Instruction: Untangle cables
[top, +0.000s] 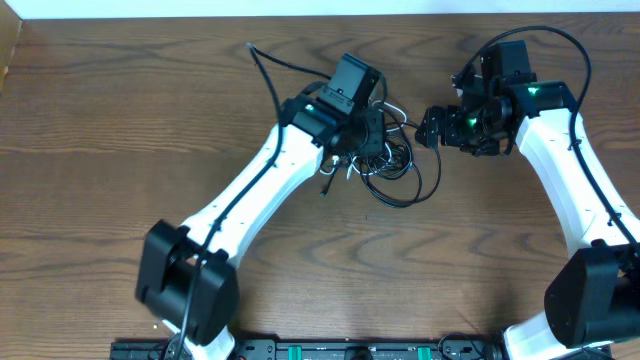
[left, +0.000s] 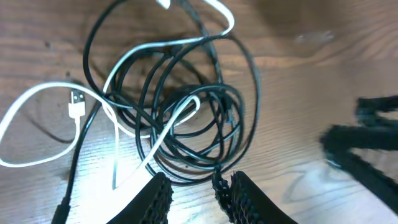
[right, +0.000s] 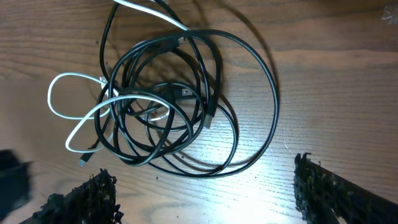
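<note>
The cables (top: 392, 162) lie in a knotted clump of black loops at the table's middle, with one black cable end sticking out down and left. In the left wrist view the cables (left: 180, 112) spread as black coils threaded by a white cord (left: 34, 99) ending in a small plug (left: 76, 104). My left gripper (left: 191, 182) hovers at the clump's near edge, slightly open, only bare wood between its fingers. My right gripper (right: 202, 171) stands wide open just off the coils (right: 168, 106), holding nothing. Overhead, the left gripper (top: 372, 132) sits over the clump and the right gripper (top: 432, 125) beside it.
The wooden table (top: 120, 150) runs to a pale wall at the far edge. Both white arms reach in from bases at the near edge (top: 330, 350). The right arm's fingers (left: 367, 137) show as a dark blur in the left wrist view.
</note>
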